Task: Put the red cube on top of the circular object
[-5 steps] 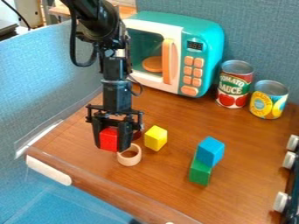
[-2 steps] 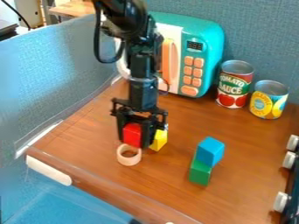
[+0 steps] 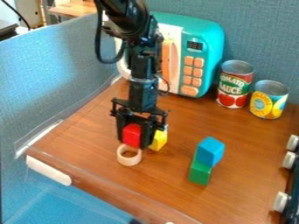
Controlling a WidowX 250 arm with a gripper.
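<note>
Tool [image 3: 135, 142] closed on red cube [image 3: 132, 135], fingers a cube's width apart. Cube is at the far rim of the wooden ring [image 3: 129, 161], can't tell if touching. Ring lies flat toward the desk's [image 3: 169, 192] near edge. Yellow block [image 3: 159, 140] just beside tool, partly hidden. Blue block [image 3: 210, 151] on green block [image 3: 199, 173]. Toy microwave [image 3: 204, 48] at back edge

The red cube [image 3: 131, 135], yellow cube [image 3: 159, 140] and microwave [image 3: 208, 46] are partly hidden, the knobbed unit [image 3: 293, 180] cropped right
</note>
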